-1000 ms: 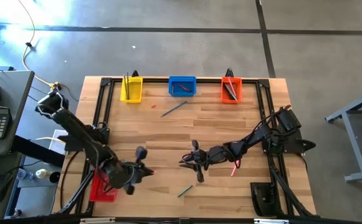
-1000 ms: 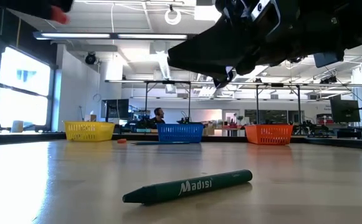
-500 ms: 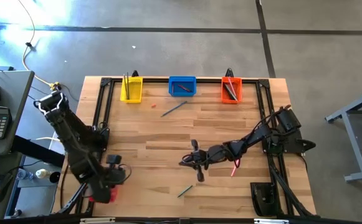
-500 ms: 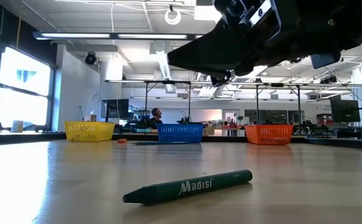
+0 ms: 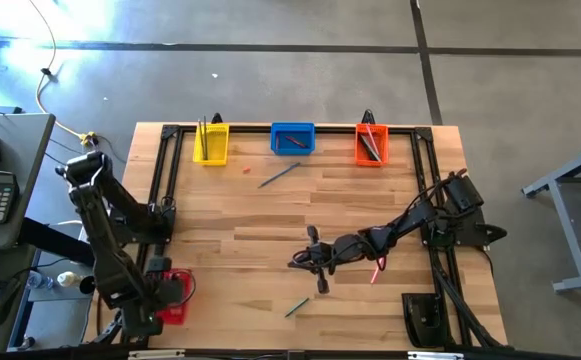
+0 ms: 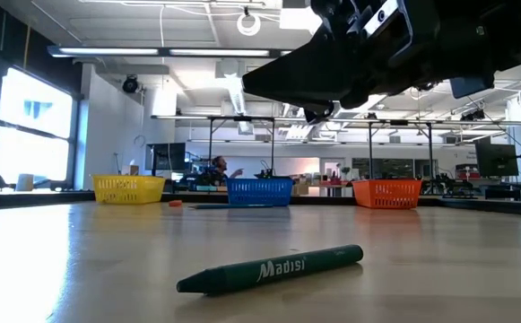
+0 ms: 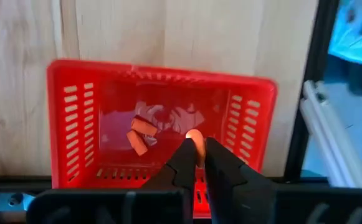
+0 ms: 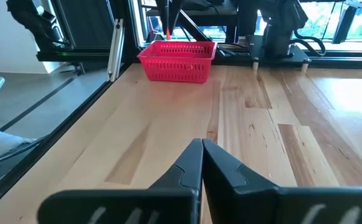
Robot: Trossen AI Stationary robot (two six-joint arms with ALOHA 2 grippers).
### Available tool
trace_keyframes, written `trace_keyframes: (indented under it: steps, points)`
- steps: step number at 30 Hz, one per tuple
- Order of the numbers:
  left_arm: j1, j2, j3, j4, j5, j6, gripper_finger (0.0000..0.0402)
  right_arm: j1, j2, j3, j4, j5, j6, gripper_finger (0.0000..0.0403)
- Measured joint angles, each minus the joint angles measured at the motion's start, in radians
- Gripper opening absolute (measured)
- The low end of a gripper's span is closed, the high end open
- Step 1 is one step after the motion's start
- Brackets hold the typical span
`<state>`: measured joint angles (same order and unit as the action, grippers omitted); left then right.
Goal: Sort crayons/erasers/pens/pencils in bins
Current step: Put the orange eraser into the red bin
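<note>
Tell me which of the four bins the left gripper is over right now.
The red bin, alone at the table's near left corner. The left gripper hangs over it, pinching an eraser. The yellow, blue and orange bins line the far edge.

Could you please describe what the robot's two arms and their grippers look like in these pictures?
Both arms are dark, nearly black, built of jointed segments. The left arm has a pale fitting at its upper joint. The left gripper and right gripper each end in two matte black, wedge-shaped fingers tapering to narrow tips.

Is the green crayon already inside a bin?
No, the green crayon lies on the bare table, far from the bins.
</note>
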<state>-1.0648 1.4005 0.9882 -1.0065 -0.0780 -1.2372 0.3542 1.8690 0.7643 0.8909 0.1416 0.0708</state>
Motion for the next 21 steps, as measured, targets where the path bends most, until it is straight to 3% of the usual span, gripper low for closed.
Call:
trace_keyframes:
  steps: [10, 21]
  points:
    - [-0.002, 0.129, -0.001, 0.045, 0.09, 0.063, 0.0003, 0.0, 0.0, 0.0, -0.011, 0.0, 0.0, 0.0]
    - [0.014, 0.21, -0.001, 0.093, 0.105, 0.134, 0.0003, 0.017, 0.0, 0.0, -0.012, 0.004, 0.031, 0.0]
